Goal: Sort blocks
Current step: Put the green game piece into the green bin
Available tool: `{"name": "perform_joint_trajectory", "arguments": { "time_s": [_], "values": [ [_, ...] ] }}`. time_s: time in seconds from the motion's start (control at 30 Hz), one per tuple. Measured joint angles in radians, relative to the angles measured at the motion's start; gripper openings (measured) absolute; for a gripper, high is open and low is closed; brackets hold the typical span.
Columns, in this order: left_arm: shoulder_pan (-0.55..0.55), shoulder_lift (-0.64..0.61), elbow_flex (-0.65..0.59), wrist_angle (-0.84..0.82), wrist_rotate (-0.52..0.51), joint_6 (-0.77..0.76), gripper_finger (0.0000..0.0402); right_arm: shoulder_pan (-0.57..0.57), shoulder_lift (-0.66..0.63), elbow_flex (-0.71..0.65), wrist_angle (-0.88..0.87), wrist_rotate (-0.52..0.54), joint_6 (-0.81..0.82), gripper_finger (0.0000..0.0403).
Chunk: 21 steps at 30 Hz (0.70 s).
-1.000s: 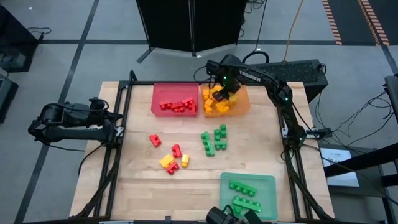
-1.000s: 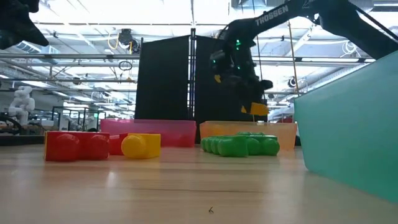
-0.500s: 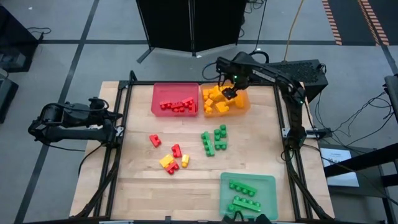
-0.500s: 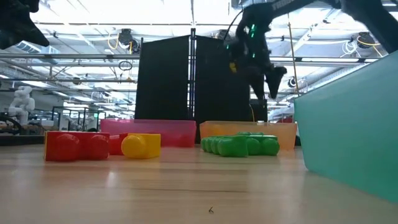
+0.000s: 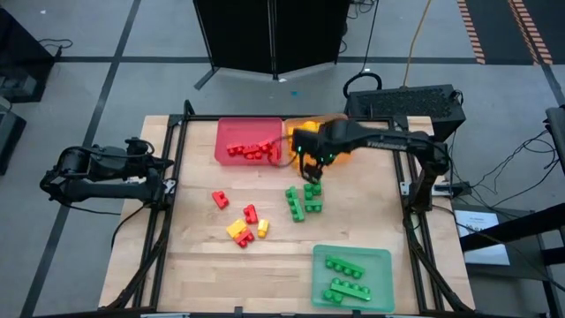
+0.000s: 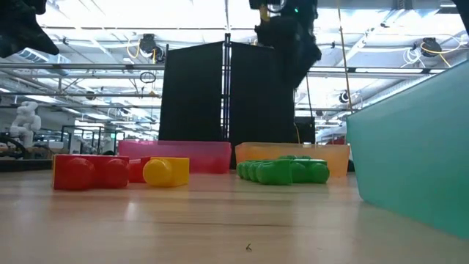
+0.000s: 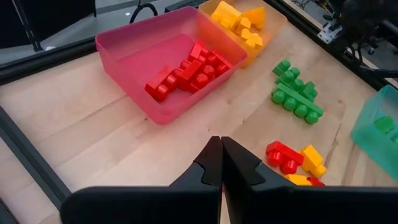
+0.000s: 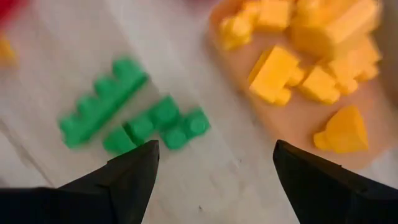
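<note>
Nearest, bare board is left along the table's (image 5: 203, 274) 6 o'clock edge beside the green tray (image 5: 353, 276). Loose blocks (image 5: 303, 199) are scattered mid-table. Above the green ones, the right gripper (image 5: 310, 169) is held empty, fingers apart. At 9 o'clock, the left gripper (image 7: 221, 177) is parked, fingers together. At 12 o'clock, the red tray (image 5: 247, 141) and orange tray (image 5: 342, 150) are set.
</note>
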<state>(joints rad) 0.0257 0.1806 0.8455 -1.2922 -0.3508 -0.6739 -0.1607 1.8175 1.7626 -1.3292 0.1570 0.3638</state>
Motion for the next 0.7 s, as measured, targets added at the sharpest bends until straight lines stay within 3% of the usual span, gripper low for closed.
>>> {"name": "perform_joint_trajectory", "arguments": {
  "time_s": [0.17,0.33,0.5,0.7],
  "values": [
    [0.000,0.000,0.000,0.000,-0.001,0.000,0.0002,0.010,0.002,-0.182,0.041,-0.056,-0.011,0.0310],
    [0.000,0.000,0.000,0.000,-0.002,0.000,0.0002,-0.019,0.002,-0.337,0.162,-0.114,0.152,0.0310],
    [0.000,0.000,0.000,0.000,-0.002,0.000,0.0002,-0.031,0.002,-0.386,0.301,-0.152,0.363,0.0311],
    [0.000,0.000,0.000,0.000,-0.008,0.000,0.0002,-0.020,0.019,-0.392,0.364,-0.081,0.569,0.0311]
  ]
}}
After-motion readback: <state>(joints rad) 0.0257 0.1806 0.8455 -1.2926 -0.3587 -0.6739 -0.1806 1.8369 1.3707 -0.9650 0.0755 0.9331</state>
